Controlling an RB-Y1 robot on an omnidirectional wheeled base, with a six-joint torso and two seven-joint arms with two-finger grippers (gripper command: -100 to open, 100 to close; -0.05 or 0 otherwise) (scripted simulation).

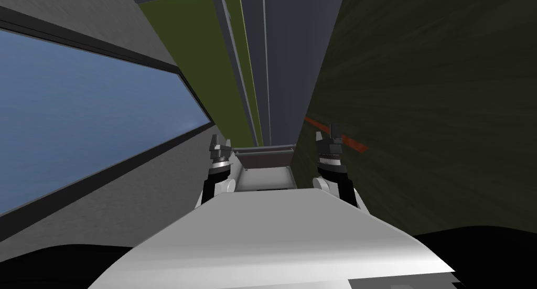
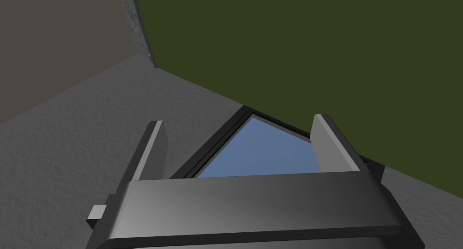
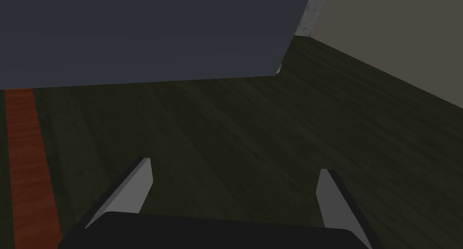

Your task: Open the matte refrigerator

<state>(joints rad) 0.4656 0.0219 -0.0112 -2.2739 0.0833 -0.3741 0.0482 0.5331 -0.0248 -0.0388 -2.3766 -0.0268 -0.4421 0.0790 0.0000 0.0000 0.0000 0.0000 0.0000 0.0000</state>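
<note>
The refrigerator stands straight ahead of me in the head view, with an olive green door (image 1: 199,55) on the left and a dark slate door (image 1: 293,65) on the right. Two long grey handles (image 1: 236,65) run side by side along the seam between them. My left gripper (image 1: 220,147) hangs open short of the green door, which also fills the area beyond the left gripper (image 2: 238,120) as a green face (image 2: 294,43). My right gripper (image 1: 329,136) is open too, short of the slate door (image 3: 135,34); the right gripper (image 3: 236,166) holds nothing.
A large blue window (image 1: 78,118) in a black frame is set in the grey wall on my left. A dark planked surface (image 1: 430,118) with a red strip (image 1: 335,134) runs along my right. Black areas sit at the lower corners.
</note>
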